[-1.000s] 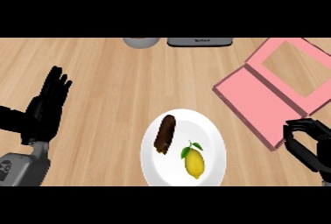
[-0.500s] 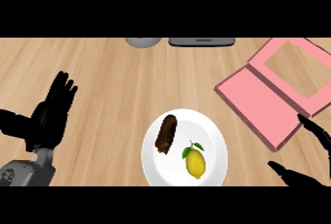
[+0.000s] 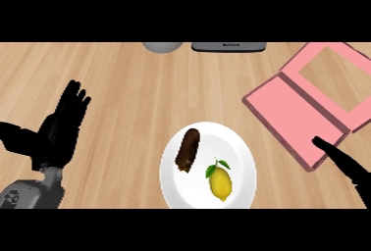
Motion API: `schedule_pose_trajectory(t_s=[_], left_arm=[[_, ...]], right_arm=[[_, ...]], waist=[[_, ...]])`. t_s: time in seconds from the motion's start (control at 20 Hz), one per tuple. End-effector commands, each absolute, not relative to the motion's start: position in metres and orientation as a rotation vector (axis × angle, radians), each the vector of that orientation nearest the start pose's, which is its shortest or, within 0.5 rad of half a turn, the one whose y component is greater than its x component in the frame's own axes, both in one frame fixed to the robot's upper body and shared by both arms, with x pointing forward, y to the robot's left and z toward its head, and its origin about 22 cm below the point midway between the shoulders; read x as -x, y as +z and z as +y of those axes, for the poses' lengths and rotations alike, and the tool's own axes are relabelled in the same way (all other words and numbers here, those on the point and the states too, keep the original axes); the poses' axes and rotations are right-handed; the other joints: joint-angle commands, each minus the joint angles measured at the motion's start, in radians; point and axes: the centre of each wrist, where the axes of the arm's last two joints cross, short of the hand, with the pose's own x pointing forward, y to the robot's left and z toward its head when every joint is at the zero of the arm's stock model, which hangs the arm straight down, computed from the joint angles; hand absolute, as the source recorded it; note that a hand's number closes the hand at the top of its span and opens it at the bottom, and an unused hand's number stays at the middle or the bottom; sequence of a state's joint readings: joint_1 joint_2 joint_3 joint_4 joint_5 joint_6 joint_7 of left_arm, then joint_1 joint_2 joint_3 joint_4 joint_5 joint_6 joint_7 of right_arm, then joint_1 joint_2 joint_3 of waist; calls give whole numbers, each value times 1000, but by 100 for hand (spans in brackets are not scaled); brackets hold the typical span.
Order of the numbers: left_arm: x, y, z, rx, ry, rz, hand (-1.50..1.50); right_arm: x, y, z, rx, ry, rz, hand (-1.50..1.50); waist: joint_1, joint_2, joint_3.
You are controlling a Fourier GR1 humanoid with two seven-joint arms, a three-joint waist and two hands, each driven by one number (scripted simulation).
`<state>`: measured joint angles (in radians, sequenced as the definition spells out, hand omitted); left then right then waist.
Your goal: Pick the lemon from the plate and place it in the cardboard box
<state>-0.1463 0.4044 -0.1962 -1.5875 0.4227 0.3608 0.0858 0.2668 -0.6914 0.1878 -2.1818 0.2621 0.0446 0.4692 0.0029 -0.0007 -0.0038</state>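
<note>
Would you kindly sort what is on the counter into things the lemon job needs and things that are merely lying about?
Belongs to the job:
- lemon
- white plate it lies on
- pink box, open, at the right
- right hand, at the lower right

Just lying about:
- brown pastry on the same plate
- grey round object at the far edge
- dark flat item beside it
- left hand, resting open at the left

The lemon (image 3: 221,183) is lying on the white plate (image 3: 239,147), left of the right hand (image 3: 346,165), whose fingers are apparently pointing straight toward the pink box (image 3: 290,110).
</note>
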Motion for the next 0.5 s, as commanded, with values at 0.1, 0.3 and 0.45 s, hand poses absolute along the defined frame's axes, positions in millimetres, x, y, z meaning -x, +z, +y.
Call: schedule_pose_trajectory(t_s=[0.1,0.3,0.45], left_arm=[[-268,41,260,-71,120,-1552,0],[-260,48,266,-79,96,-1548,0],[-270,57,268,-82,125,-1551,0]], right_arm=[[-166,155,-221,476,832,-1272,-150],[-178,167,-200,437,833,-1279,-150],[-159,162,-183,455,827,-1266,-150]], waist=[[8,3,2],[5,1,3],[-2,0,3]])
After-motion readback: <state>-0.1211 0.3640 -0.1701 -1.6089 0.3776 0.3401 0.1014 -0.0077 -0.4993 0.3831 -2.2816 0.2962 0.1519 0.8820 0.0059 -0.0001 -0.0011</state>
